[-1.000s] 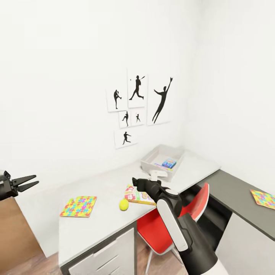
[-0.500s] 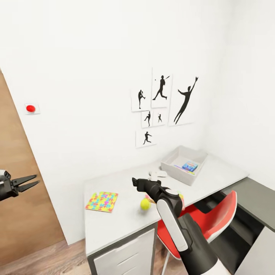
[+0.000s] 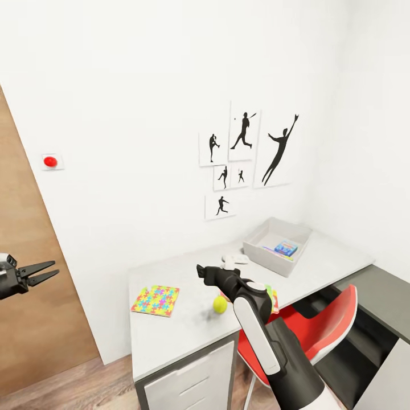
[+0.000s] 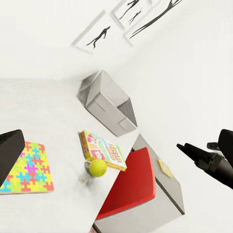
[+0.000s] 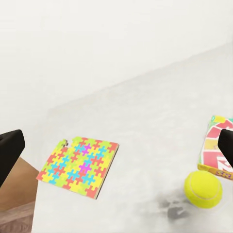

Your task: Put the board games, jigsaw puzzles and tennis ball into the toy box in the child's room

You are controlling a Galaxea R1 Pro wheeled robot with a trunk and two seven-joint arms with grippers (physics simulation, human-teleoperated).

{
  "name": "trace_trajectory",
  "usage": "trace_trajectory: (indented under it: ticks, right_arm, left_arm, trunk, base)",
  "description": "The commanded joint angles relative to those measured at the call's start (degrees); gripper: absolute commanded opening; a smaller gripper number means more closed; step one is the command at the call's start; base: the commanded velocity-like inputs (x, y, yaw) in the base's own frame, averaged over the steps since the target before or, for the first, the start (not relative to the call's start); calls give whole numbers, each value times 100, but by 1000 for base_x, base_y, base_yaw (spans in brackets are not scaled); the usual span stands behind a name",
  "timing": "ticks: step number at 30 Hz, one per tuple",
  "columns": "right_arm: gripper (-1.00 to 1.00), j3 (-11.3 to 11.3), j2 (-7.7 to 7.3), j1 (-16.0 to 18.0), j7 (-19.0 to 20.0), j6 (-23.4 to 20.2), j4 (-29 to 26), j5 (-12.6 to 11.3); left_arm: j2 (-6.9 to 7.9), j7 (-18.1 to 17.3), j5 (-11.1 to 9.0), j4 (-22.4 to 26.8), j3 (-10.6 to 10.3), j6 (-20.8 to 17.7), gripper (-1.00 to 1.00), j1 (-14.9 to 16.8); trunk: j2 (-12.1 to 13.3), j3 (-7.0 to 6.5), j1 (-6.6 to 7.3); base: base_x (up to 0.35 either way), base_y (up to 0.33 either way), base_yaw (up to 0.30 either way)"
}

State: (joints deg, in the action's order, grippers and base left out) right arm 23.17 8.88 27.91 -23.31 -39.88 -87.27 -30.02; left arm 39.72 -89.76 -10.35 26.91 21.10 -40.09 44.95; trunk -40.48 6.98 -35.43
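On the pale table (image 3: 171,336) lie a jigsaw puzzle (image 3: 155,300), the tennis ball (image 3: 220,304) and a Skip-Bo board game (image 3: 273,296), partly hidden behind my right arm. The grey toy box (image 3: 267,250) stands at the table's far end with a blue board game (image 3: 286,248) inside. My right gripper (image 3: 200,270) hovers open and empty above the table, near the ball (image 5: 203,187) and the puzzle (image 5: 80,165). Well left of the table, my left gripper (image 3: 40,272) hangs open and empty. A second puzzle (image 4: 165,168) lies on the dark shelf section.
A red-and-white swivel chair (image 3: 324,324) is tucked under the table's right part, beside the dark grey shelf section (image 3: 376,290). A wooden door (image 3: 28,319) fills the left, with a red wall button (image 3: 50,162) beside it. A small white object (image 3: 233,261) lies near the toy box.
The whole picture has slid right, so the camera has turned left, bringing the door and red button into view. Both grippers keep their pose; nothing on the table has moved.
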Motion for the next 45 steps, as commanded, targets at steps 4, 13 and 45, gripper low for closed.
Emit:
trace_trajectory:
  ticks: [4, 13, 45]
  right_arm:
    - [100, 11, 6, 6, -66, -10, -3, -60]
    - [100, 12, 8, 10, -68, -11, -2, -57]
    - [100, 12, 9, 11, -59, -11, -9, -57]
  left_arm:
    - [-9, -24, 7, -1, 2, -61, 100, 5]
    - [-52, -24, 7, -1, -1, -59, 100, 5]
    - [-128, -24, 7, -1, -10, -61, 100, 5]
  trunk:
    - [-9, 10, -2]
    - [-9, 10, -2]
    - [-9, 38, -2]
  base:
    - [0, 0, 29]
    - [0, 0, 232]
    - [2, -91, 238]
